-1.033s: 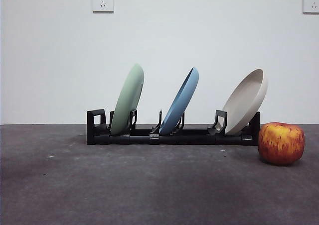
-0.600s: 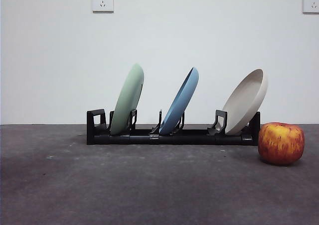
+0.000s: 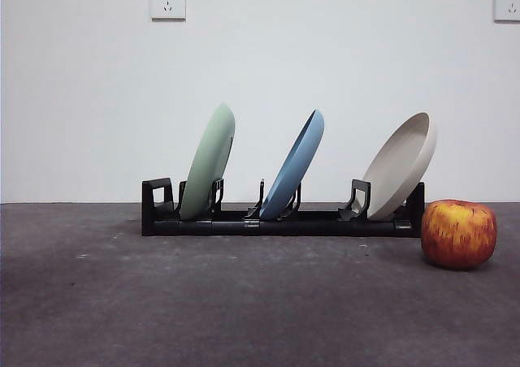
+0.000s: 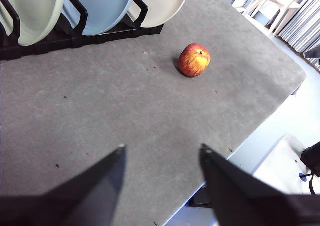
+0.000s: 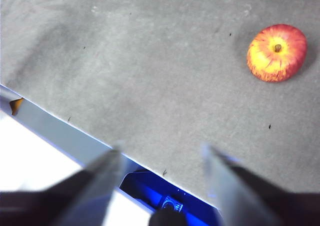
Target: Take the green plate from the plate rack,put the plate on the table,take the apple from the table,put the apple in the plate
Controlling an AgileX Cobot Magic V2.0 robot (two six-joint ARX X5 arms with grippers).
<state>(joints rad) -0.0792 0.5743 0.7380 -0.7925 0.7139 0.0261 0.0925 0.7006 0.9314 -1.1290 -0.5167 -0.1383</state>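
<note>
- Counter (image 3: 244,302) lying dark grey and speckled, carrying everything; far edge dropping off close to the apple in the left wrist view.
- Plate rack (image 3: 280,221) sitting long and low across the middle, holding three tilted plates apart from one another.
- Green plate (image 3: 208,162) leaning in the end slot farthest from the apple, blue plate (image 3: 293,164) in the middle, beige plate (image 3: 398,166) nearest the apple.
- Apple (image 3: 458,234) resting upright on the counter just beside the rack's beige end, not touching it.
- Left pincer (image 4: 161,158) hovering high over bare counter, jaws spread, holding nothing.
- Right pincer (image 5: 161,158) hanging over the counter's near edge, jaws spread, empty, apple well off.
- Nothing started yet, judging by the layout.
- Risks: snagging the slot holder and dragging the rack; clipping the blue plate; rolling the apple toward the edge.
</note>
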